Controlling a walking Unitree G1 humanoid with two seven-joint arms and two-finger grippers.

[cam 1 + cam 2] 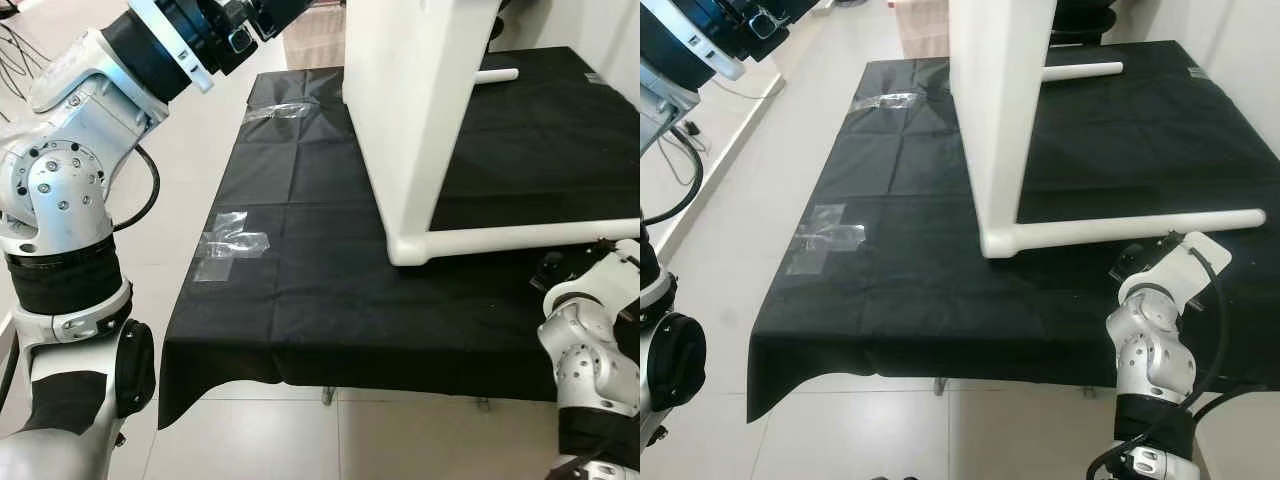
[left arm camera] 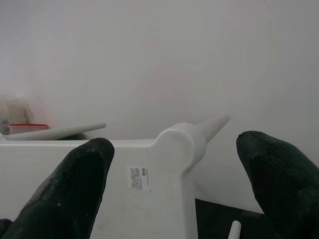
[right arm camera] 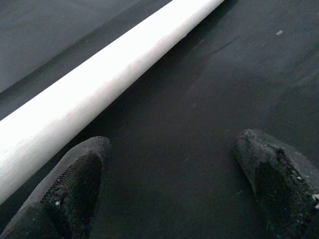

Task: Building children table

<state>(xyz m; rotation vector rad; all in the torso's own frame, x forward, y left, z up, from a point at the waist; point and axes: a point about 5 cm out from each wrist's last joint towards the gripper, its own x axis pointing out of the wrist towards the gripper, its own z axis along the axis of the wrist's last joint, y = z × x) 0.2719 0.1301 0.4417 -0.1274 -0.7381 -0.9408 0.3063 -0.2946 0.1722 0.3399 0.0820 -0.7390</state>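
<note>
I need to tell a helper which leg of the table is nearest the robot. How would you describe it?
Start at the black cloth, where the white children's table stands on its side. The leg runs along the cloth at the panel's near corner, beside the right pincer. The other legs sit farther back or higher.

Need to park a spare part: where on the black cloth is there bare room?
Bare cloth runs along the near edge, between the clear tape patch and the white tabletop's lower leg. Another patch lies between the two tape patches, left of the tabletop. It is crowded on the right: the right gripper sits beside that leg.
</note>
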